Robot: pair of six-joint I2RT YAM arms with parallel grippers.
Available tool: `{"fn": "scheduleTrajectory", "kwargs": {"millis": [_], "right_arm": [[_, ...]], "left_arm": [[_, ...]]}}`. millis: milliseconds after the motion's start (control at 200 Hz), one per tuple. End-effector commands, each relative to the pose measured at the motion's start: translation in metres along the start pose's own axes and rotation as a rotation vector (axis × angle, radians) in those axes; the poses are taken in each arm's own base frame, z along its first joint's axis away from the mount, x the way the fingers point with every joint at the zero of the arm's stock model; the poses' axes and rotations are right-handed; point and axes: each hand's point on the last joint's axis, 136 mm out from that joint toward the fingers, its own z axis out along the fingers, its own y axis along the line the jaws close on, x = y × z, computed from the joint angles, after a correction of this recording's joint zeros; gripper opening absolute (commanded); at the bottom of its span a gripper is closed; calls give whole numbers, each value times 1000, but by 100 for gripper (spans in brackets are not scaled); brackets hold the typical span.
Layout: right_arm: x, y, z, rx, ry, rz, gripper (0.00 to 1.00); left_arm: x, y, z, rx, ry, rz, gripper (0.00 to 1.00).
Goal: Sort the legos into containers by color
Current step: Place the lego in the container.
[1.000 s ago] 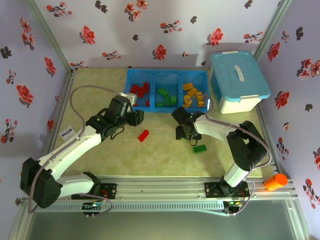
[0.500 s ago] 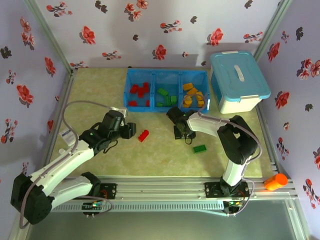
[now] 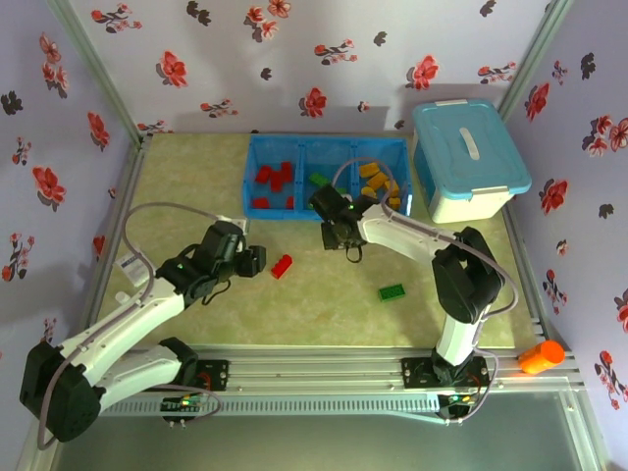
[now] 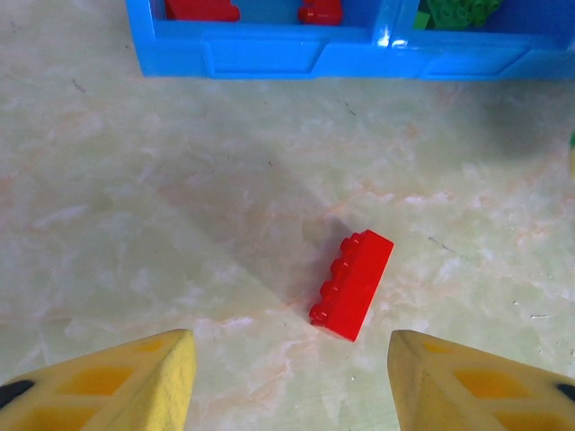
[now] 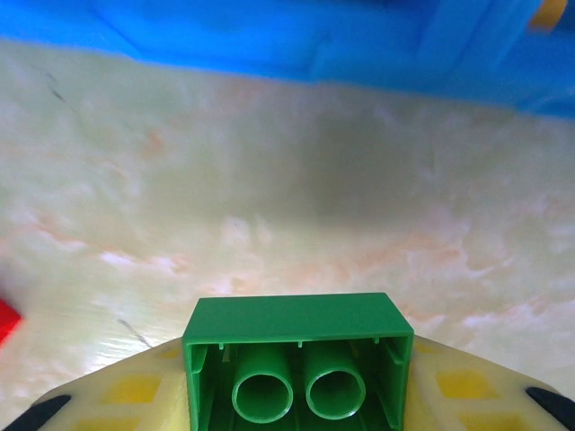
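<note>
Red lego (image 4: 352, 285) diagonal, green lego (image 5: 298, 359) seemingly crosswise in right claw (image 5: 296, 395)

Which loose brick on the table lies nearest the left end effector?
The red brick, just ahead of the left end effector; the green brick lies farther right.

Red lego (image 4: 352, 285), green lego (image 5: 296, 316), bright-blue tray (image 4: 260, 57), beige marbled table (image 4: 162, 206), lilac walls (image 3: 373, 83) w/ red flowers.

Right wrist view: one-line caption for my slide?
Right gripper clamps a green brick, underside toward camera, near the blue tray.
</note>
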Motion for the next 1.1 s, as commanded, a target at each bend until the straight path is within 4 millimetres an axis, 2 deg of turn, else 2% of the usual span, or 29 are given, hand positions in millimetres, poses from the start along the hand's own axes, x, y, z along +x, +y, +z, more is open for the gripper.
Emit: {"fn": "scheduleTrajectory", "kwargs": {"millis": [0,115,230,510,700,760,820,860,935,985,1095], "right_arm": [[-23,2,-13,39,-33,-61,42],[-51,7,-17,73,-70,-82,43],[-71,12,-7,59,-63,-68,44],[-103,11,15,67,-50,-46,44],[-123,6,26,37,-42,14,45],[-128,7,26,32,-44,20,50],[-131,10,25,21,-49,23,60],[-134,13,21,1,-59,28,67],[-137,18,10,-20,-95,35,73],[-135,19,3,-25,-125,29,80],[-130,19,-14,-63,-159,37,81]], "left_arm": [[8,-2,2,6,-1,-22,58],[21,-6,7,19,17,-33,58],[33,-12,9,27,32,-31,58],[48,-25,12,31,47,8,58],[48,-41,14,43,50,43,58],[47,-45,14,40,52,60,58],[46,-51,13,41,45,78,57],[46,-55,13,45,42,94,57],[46,-62,12,53,38,121,57],[46,-67,11,62,37,139,58],[46,-83,10,97,28,194,58]]}}
